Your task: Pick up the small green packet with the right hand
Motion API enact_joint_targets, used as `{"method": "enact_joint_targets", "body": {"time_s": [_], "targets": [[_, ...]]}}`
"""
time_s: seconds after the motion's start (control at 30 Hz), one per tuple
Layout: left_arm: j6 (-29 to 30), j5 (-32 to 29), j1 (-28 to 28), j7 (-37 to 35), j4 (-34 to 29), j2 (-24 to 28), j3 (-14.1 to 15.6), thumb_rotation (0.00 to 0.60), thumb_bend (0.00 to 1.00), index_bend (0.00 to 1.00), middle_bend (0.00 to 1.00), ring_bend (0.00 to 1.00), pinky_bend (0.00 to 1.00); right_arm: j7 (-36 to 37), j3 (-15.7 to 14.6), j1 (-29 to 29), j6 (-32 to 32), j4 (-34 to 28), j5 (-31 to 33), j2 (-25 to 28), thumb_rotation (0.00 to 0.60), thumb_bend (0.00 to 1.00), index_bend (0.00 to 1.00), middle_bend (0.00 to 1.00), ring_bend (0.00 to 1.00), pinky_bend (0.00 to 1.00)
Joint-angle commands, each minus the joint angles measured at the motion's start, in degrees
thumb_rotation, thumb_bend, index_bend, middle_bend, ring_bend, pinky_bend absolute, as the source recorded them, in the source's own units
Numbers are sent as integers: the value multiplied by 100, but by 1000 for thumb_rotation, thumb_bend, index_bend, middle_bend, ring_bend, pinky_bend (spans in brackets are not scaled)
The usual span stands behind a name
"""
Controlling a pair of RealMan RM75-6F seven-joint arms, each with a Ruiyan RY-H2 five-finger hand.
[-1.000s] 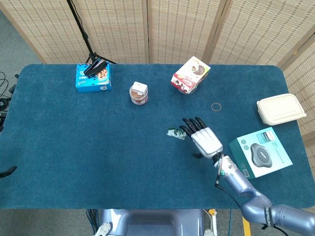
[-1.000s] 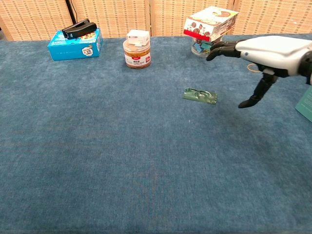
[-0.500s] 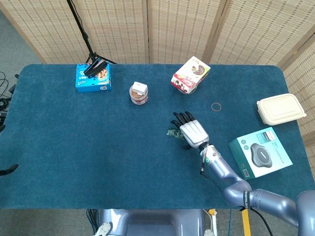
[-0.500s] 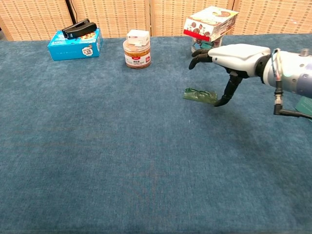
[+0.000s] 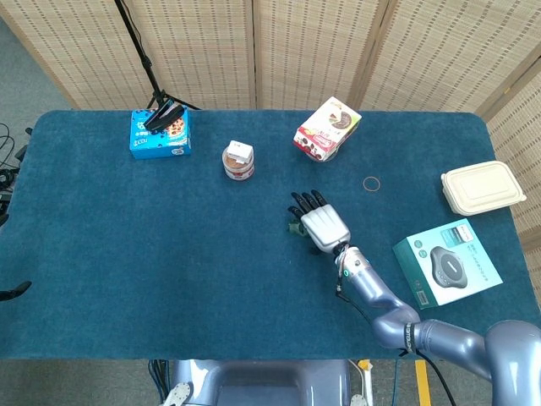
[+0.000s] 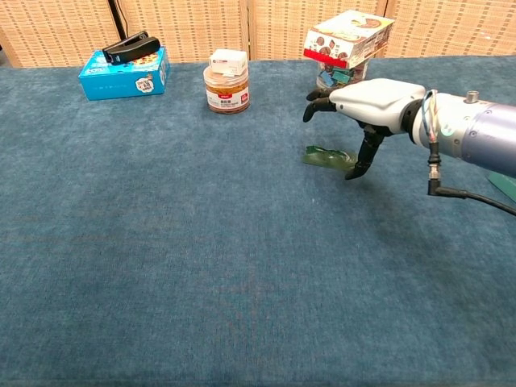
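**Flat packet, open hand above it: a slip is the main risk**

The blue-carpeted table fills most of both views. The right hand hovers palm-down right of centre in the chest view, fingers spread and empty, thumb hanging down at the packet's right end. Whether the thumb tip touches the packet or the cloth cannot be told.

The small green packet lies flat on the table just below the hand, centre-right of the chest view; in the head view only its left edge peeks from under the hand.

Likely trouble, judged from here:
- The packet is thin and lies flush on soft pile, so closing fingers may skate over it or pinch carpet instead.
- The thumb sits at one end; closing from there could push the packet leftward rather than trap it.
- The tilted snack box stands close behind the fingertips at upper right; reaching too far forward could knock it.

Only the left hand's fingertips are visible, at the left edge of the head view.
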Motion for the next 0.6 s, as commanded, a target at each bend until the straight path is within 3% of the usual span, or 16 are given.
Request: {"method": "enact_joint_targets", "body": {"time_s": [0.03,0.6], "targets": [[-21,2,-14,11,3,-3,-1,600,79,0,0,0,0,-83,-28,50,28,96,22,-41,600,0,168,0,0,0],[-42,-10,-16,1,-2,3,-2,600,79,0,0,0,0,-242,-194,168,90,545,38,-229,600,0,173,0,0,0]]}}
